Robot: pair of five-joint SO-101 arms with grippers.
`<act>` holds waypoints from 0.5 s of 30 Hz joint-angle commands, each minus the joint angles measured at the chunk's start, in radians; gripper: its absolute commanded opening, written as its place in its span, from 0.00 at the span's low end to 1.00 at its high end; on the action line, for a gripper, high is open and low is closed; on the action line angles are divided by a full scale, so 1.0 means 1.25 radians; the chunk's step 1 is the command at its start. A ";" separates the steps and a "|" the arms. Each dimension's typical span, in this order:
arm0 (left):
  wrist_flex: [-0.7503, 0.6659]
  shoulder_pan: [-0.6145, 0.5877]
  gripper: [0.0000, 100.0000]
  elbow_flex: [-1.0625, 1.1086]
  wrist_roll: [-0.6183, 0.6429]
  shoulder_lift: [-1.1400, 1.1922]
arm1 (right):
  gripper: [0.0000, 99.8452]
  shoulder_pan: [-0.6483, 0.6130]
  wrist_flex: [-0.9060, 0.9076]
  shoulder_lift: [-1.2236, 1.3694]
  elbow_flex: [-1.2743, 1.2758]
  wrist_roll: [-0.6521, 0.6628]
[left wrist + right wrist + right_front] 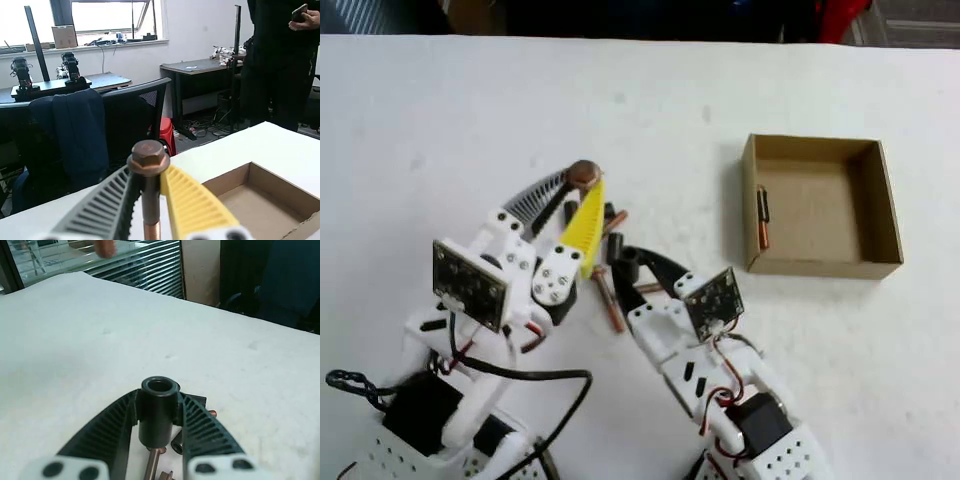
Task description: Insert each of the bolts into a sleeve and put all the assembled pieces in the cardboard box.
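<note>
My left gripper [582,184], with one grey and one yellow finger, is shut on a copper bolt [582,174] held above the table. In the left wrist view the bolt [146,156] stands head up between the fingers of the gripper [148,176]. My right gripper [630,258], with black fingers, is shut on a black sleeve [626,266]. The sleeve [158,410] stands upright with its bore facing up in the gripper [159,401]. The cardboard box [880,200] sits to the right and holds one assembled piece [762,217] along its left wall.
Loose bolts [609,298] and black sleeves [610,214] lie on the white table between the two grippers. In the right wrist view a bolt [154,463] and sleeves [177,443] lie beneath the held sleeve. The box [262,197] lies open beyond the left gripper.
</note>
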 commanded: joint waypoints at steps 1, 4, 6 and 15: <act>-0.025 0.019 0.03 -0.039 0.006 -0.015 | 0.02 -0.001 -0.023 -0.009 -0.007 -0.006; -0.026 0.019 0.03 -0.039 0.005 -0.015 | 0.02 -0.001 -0.023 -0.009 -0.007 -0.006; -0.026 0.019 0.03 -0.039 0.005 -0.015 | 0.02 -0.001 -0.023 -0.009 -0.007 -0.006; -0.009 0.089 0.03 -0.007 0.010 -0.020 | 0.02 -0.001 -0.019 -0.009 -0.007 -0.006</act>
